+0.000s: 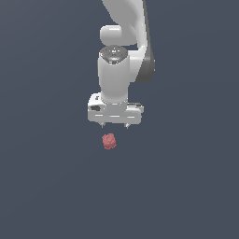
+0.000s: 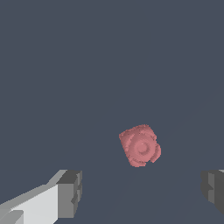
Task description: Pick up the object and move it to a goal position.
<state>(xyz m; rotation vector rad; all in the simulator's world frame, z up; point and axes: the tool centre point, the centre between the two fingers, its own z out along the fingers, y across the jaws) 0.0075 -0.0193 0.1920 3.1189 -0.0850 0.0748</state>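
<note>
The object is a small dull-red, lumpy, roundish blob on the dark grey surface, just below the white gripper in the exterior view. The gripper is open and empty, its two short fingertips spread wide and apart from the blob. In the wrist view the object lies ahead of the fingers, roughly between their lines, and nothing touches it. The second finger shows at the frame's edge.
The white arm rises from the gripper to the top of the exterior view. The plain dark grey surface surrounds the object on all sides.
</note>
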